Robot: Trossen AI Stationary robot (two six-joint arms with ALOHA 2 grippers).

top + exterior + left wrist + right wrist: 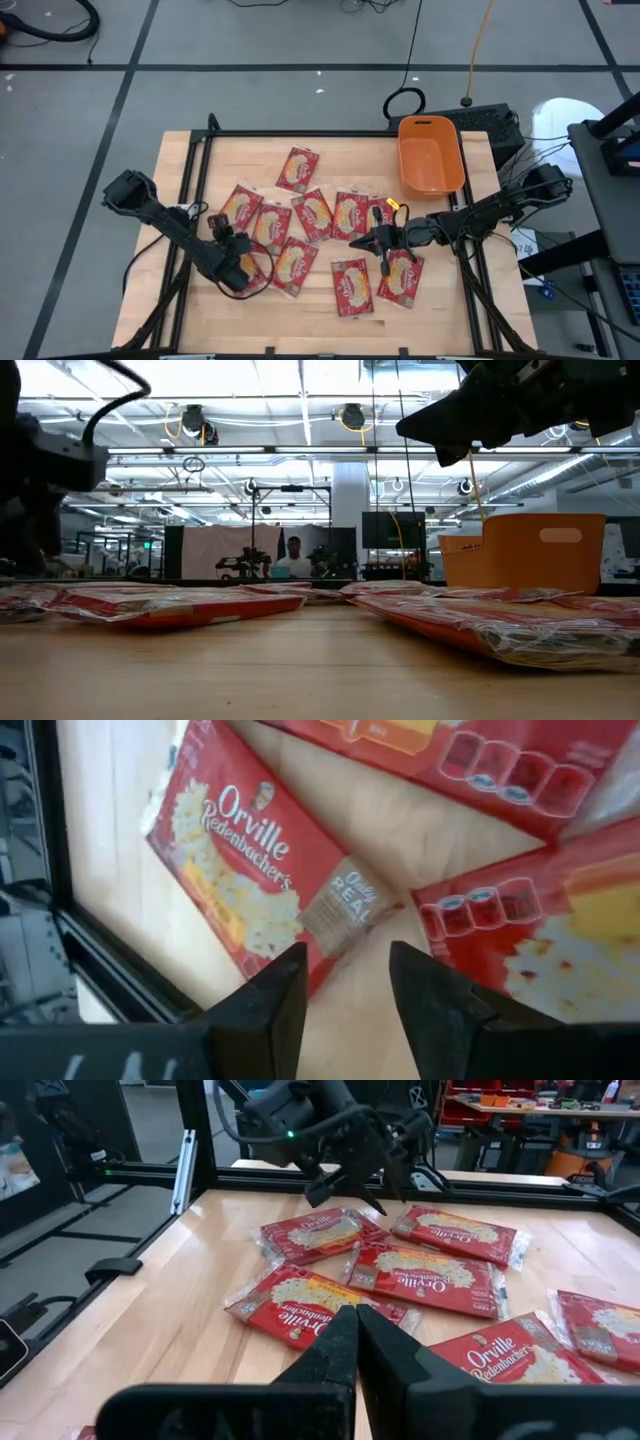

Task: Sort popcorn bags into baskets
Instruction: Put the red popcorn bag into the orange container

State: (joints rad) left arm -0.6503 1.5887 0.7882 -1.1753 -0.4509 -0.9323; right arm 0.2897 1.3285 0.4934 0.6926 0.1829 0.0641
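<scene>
left gripper (345, 982) part-open, poised over popcorn bag (250, 870) edge for pickup; right gripper (380, 241) closed, empty, above worktop (180, 180); orange basket (431, 153) empty.

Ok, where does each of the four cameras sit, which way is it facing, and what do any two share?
High: overhead, looking straight down at the wooden table, the flat red popcorn packets and both arms.
Low: at tabletop height, looking across to the orange plastic bin; arms enter from above.
Left wrist: looks down past the open left gripper at a packet's end.
Right wrist: looks across the table past the shut right gripper toward the left arm.
Shared: high and low both show the bin.
</scene>
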